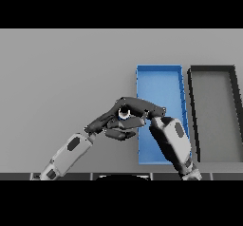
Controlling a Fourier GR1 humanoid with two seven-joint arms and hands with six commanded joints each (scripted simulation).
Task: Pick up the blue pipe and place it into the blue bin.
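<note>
Just left of the blue bin [159, 85], above the counter [66, 78], only the pipe's [124, 114] pale ring end shows, apparently blue. Right hand [137, 108] curls round it; left hand [111, 123] touches beneath, grip unclear. Dark bin [213, 106] right.

Pipe [124, 114]: only a small blue-white end shows, rest hidden among dark fingers of both hands. The right hand [135, 107] grips it. Blue bin [159, 85]: 6 o'clock part covered by right forearm. Dark bin [212, 70]: 3 o'clock wall runs off the picture's edge.
</note>
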